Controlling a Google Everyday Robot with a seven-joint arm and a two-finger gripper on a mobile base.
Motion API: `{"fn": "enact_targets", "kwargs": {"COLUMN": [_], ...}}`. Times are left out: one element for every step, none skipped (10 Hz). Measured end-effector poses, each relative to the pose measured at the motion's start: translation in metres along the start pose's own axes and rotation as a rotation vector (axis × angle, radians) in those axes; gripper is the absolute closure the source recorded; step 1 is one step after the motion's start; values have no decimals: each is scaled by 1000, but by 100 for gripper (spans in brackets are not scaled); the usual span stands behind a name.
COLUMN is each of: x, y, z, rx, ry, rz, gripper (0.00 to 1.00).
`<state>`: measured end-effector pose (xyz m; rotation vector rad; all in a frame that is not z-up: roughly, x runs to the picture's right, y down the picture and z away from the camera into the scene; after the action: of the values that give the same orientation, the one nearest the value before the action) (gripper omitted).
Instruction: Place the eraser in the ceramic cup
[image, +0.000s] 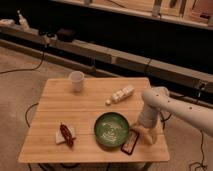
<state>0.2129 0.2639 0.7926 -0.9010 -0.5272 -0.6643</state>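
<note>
The end effector (146, 133) hangs low over the tabletop (90, 107), spread wide and empty. The eraser (131, 142) lies just beside it, next to the green bowl (97, 131). It is probably light, stiff and grippy, so pinch across its long edges. The cup (76, 80) stands well apart, at the far corner.

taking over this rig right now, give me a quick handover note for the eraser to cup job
Gripper: open, holding nothing, low over the front right of the table, just right of the eraser.
Eraser: flat on the table near the front edge, next to the green bowl.
Ceramic cup: upright at the back left, across the table from the eraser.
Done: gripper is at the eraser; no grasp yet.
Left: close on the eraser, lift, carry it to the cup, release inside.
</note>
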Motion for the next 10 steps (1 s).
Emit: {"fn": "enact_targets", "kwargs": {"x": [0, 0, 0, 0, 1, 0, -2, -5, -8, -11], "y": [-3, -5, -8, -11, -13, -15, -18, -20, -22, -24], "z": [2, 3, 4, 6, 6, 7, 6, 6, 6, 7], "rx": [14, 22, 35, 49, 61, 79, 97, 111, 120, 131], "ry": [1, 1, 1, 2, 3, 0, -6, -12, -19, -30], "rz": [-2, -2, -6, -11, -20, -39, -67, -104, -127, -155], "gripper": [20, 20, 20, 20, 20, 20, 20, 20, 20, 20]}}
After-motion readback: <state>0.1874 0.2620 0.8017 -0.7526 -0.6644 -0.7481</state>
